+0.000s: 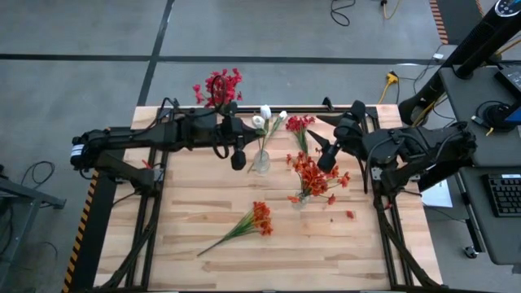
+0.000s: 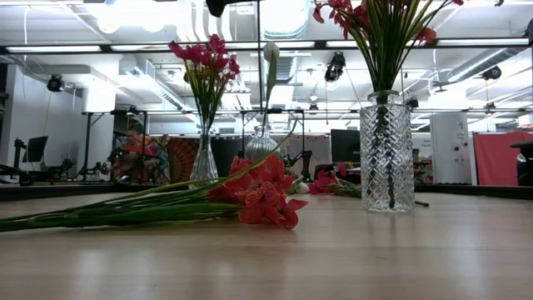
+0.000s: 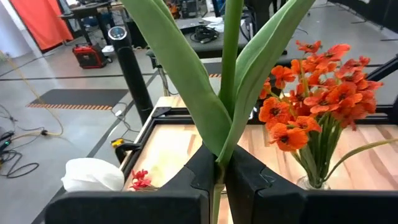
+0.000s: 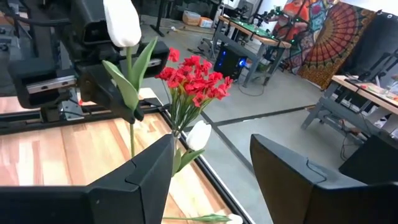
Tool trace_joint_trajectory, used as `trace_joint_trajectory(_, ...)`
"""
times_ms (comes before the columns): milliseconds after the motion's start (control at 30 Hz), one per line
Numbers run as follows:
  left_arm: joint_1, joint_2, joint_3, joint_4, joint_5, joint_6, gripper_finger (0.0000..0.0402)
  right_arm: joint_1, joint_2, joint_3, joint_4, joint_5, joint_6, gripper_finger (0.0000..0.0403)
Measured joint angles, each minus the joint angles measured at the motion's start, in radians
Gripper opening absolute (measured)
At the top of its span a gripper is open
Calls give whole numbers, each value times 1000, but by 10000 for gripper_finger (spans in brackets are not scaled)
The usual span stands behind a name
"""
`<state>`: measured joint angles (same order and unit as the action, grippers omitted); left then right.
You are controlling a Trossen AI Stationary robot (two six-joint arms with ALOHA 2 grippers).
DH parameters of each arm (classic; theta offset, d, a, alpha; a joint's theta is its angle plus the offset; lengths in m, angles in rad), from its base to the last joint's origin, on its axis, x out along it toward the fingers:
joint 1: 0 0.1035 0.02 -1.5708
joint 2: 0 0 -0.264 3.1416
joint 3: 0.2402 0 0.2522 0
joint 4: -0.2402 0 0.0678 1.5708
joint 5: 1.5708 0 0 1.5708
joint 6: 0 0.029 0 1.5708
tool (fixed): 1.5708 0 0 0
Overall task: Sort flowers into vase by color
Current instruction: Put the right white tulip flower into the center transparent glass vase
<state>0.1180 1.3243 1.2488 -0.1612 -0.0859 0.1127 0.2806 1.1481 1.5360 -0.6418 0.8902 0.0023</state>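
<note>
My left gripper [image 1: 247, 129] reaches in from the table's left and is shut on a white flower, whose bud [image 4: 121, 25] stands upright above the fingers. A small clear vase [image 1: 260, 161] beside it holds another white flower [image 1: 282, 115]. Crimson flowers [image 1: 218, 85] stand in a vase at the far edge. Orange flowers [image 1: 311, 172] fill a cut-glass vase [image 2: 386, 150]. An orange bunch [image 1: 254, 220] lies flat on the table, and a crimson bunch [image 1: 299, 124] lies near the far edge. My right gripper [image 4: 211, 186] hangs open and holds nothing, right of the orange vase. My left gripper pinches the white flower's green stalk [image 3: 219, 163] between its two fingers, just below where the long leaves branch off. The fingers lie about level, coming from the table's left, across the stalk. The flower stands upright, bud on top; its lower end is hidden.
A loose orange petal [image 1: 350, 214] lies near the right edge. The near half of the wooden table [image 1: 203, 260] holds only the lying orange bunch. Both arms' frames run along the table's left and right sides.
</note>
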Motion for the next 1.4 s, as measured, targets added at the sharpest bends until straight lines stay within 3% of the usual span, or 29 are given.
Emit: trace_joint_trajectory(1400, 24, 47, -35, 42, -1, -17, 6, 0, 0, 0, -8, 0, 6, 206)
